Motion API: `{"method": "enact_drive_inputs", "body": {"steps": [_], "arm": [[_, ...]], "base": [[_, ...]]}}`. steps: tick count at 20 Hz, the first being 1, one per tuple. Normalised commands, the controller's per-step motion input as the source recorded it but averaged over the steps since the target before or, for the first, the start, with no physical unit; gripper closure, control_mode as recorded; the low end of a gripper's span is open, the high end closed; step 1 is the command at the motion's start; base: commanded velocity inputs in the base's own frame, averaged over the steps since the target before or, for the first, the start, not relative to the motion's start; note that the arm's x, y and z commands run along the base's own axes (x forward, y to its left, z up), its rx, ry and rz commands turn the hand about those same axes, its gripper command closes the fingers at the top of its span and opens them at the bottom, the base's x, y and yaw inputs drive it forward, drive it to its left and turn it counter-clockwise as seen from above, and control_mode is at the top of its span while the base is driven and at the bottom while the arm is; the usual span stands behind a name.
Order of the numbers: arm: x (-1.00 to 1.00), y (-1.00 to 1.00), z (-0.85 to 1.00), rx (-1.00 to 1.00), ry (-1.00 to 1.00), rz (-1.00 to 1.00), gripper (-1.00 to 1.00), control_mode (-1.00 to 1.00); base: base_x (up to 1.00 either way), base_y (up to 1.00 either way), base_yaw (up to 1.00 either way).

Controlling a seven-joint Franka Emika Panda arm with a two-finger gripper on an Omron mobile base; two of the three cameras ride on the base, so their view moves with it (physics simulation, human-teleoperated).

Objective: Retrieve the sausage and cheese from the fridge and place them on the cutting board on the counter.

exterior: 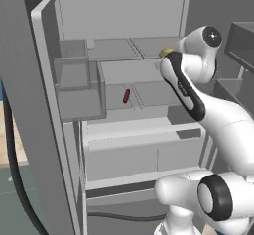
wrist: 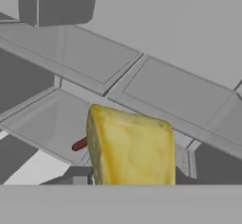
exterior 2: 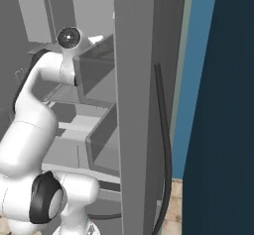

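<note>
The fridge (exterior: 119,16) stands open with my arm reaching into it. The cheese (wrist: 130,150), a yellow wedge, sits right in front of the hand camera and hides my fingertips; it hangs clear of the shelves behind it. In the left base view a bit of the cheese (exterior: 165,52) shows at the tip of my gripper (exterior: 168,56), which is shut on it at upper-shelf height. The sausage (exterior: 126,96), a thin dark red link, lies on a lower shelf, below and left of my hand; the hand view has the sausage (wrist: 79,145) just left of the cheese. The cutting board is out of view; a bit of the counter shows at the far left edge of the left base view.
Grey glass shelves (exterior: 149,45) and a drawer (exterior: 129,149) lie under and around the hand. The left door with its bins (exterior: 74,80) stands open on the left. The right door (exterior 2: 134,105) and its bins (exterior 2: 96,65) press close to the arm.
</note>
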Motion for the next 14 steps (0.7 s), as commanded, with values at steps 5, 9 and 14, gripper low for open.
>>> {"method": "enact_drive_inputs", "body": {"steps": [5, 9, 14], "arm": [[-1.00, 0.00, 0.61, 0.00, 0.12, 0.00, 1.00, -1.00], [-1.00, 0.00, 0.17, 0.00, 0.01, 0.00, 1.00, -1.00], [-1.00, 0.00, -0.02, 0.00, -0.01, 0.00, 1.00, -1.00]], "base": [[0.00, 0.00, 0.00], [0.00, 0.00, 0.00], [0.00, 0.00, 0.00]]}}
